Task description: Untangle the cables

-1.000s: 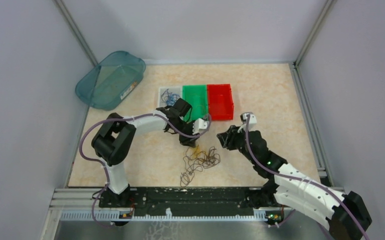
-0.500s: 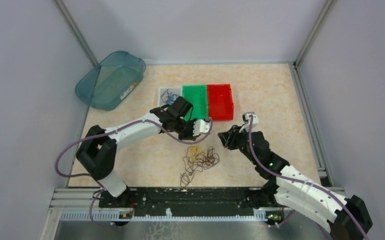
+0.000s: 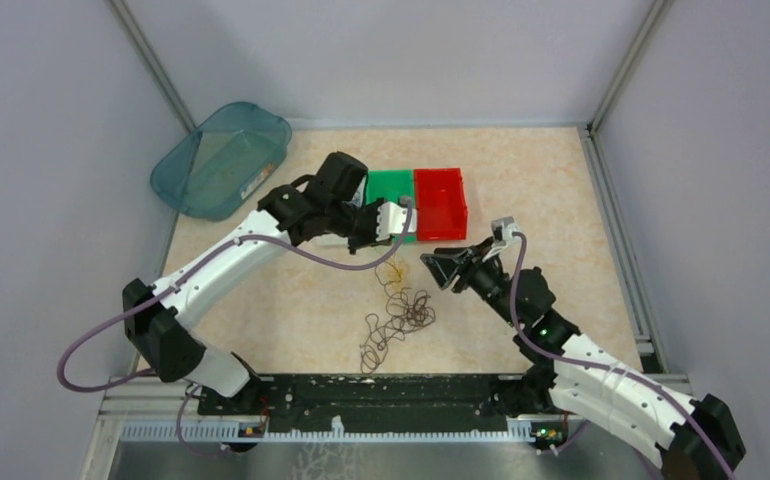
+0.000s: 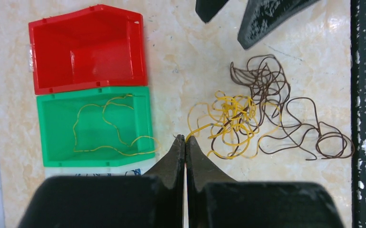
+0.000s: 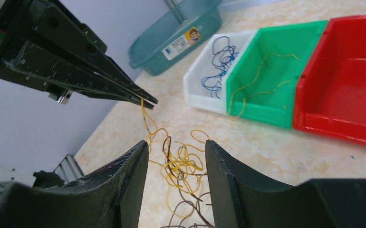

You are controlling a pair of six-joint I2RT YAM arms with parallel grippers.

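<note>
A tangle of yellow cables [image 4: 228, 118] and dark brown cables [image 4: 276, 95] lies on the table, also seen in the top view [image 3: 398, 315]. My left gripper [image 4: 185, 138] is shut on one yellow cable and holds its end above the pile; the strand hangs from the tips [image 5: 150, 100] down to the tangle [image 5: 181, 164]. In the top view the left gripper [image 3: 379, 240] is in front of the bins. My right gripper [image 3: 439, 272] is open, just right of the pile, its jaws [image 5: 176, 145] pointing at the tangle above the table.
A white bin [image 5: 205, 80] with blue cables [image 5: 219, 61], a green bin [image 4: 48, 126] holding one yellow cable [image 4: 105, 137], and a red bin [image 4: 88, 47] with nothing in it stand in a row. A teal tub [image 3: 223, 158] lies at the back left.
My left arm has stretched out and risen toward the bins, drawing a yellow cable up out of the pile. My right gripper has risen.
</note>
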